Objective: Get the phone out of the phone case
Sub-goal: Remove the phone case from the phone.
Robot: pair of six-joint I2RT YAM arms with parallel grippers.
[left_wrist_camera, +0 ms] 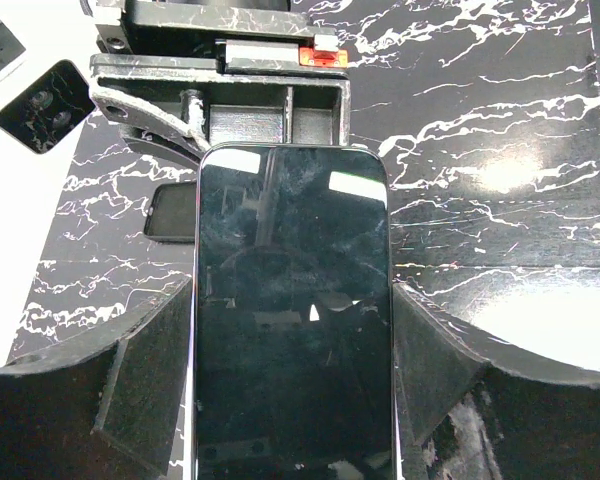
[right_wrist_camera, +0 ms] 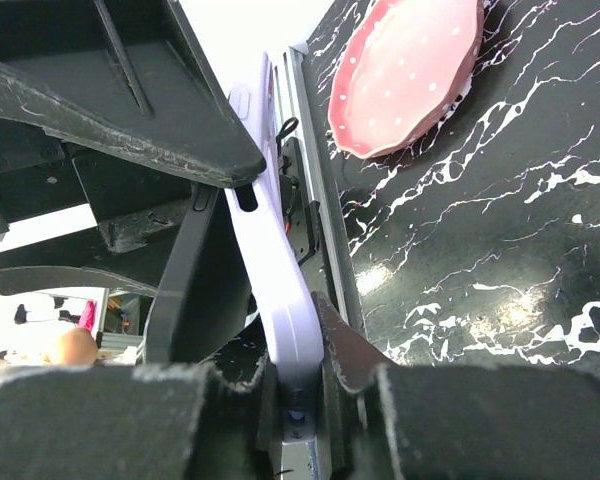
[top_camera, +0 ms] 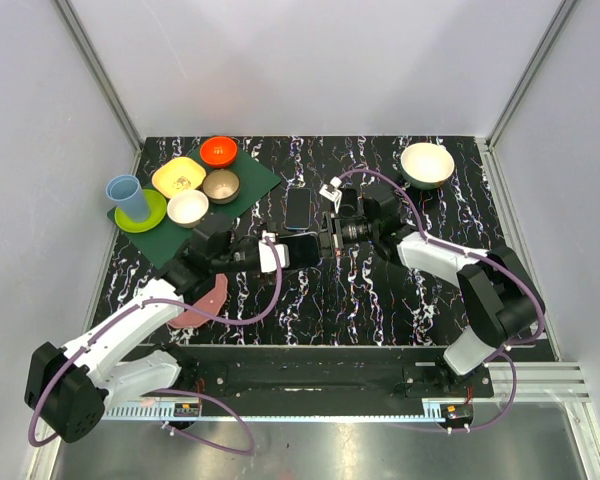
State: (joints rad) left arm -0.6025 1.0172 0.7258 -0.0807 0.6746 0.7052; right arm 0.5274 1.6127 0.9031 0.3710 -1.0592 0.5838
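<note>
I am working at a black bench (top_camera: 400, 300) with white veins running all over it. Pale grey walls are closing it in: a far wall (top_camera: 310, 60), a left wall (top_camera: 30, 150) and a right wall (top_camera: 575, 200), with slanting metal posts (top_camera: 98, 75) standing in the far corners. Light is glaring off the bench in soft white patches (left_wrist_camera: 510, 175). A slotted metal rail (top_camera: 540, 378) is running along the near edge.

black marble-pattern table (top_camera: 380, 300). lying directly on it: dark green mat (top_camera: 255, 178) at 10 o'clock; cream bowl (top_camera: 427, 163) at 1 o'clock; pink plate (top_camera: 202, 305) at 8 o'clock near the front edge; dark flat rectangle (top_camera: 298, 207) just 12 o'clock of centre.
</note>
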